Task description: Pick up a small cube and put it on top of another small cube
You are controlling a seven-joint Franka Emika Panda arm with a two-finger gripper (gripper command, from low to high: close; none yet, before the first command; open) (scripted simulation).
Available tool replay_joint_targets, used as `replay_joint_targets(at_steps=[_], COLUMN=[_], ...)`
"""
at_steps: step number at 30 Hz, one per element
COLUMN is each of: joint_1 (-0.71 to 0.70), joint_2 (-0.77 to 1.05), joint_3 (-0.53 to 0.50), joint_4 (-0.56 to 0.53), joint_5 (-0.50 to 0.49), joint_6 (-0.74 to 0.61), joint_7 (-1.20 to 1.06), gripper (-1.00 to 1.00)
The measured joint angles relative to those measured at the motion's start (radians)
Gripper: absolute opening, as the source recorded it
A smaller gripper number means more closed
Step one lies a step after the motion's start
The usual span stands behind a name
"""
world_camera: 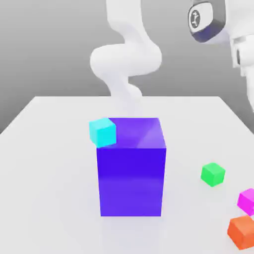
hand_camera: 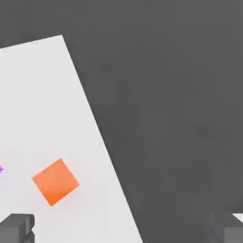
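a white table (world_camera: 54,124) carries a big blue block (world_camera: 131,171) near its middle, with a small cyan cube (world_camera: 102,132) against the block's upper corner on the exterior view's left. toward the exterior view's right, well apart from the block, sit a green cube (world_camera: 213,174), a magenta cube (world_camera: 246,200) and an orange cube (world_camera: 242,231). the gripper (hand_camera: 121,228) hangs above the table edge with its jaws spread wide and nothing between them, the orange cube below and to one side.

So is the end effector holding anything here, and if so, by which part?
Nothing is held. The end effector is open with an empty gap between its fingers, above the table near the orange cube.
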Motion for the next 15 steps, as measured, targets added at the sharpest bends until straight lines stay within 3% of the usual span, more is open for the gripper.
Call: replay_joint_targets(at_steps=[8,13,14,15], joint_1=[0.112,0.158,0.165,0.165], joint_2=[0.292,0.474,0.503,0.503], joint_3=[0.072,0.041,0.032,0.032], joint_4=[-0.034,-0.008,-0.002,-0.002], joint_5=[-0.111,-0.185,-0.194,-0.194], joint_6=[0.108,0.231,0.253,0.253], joint_7=[-0.262,-0.259,-0.252,-0.252], gripper=[0.0,0.0,-1.0,-1.0])
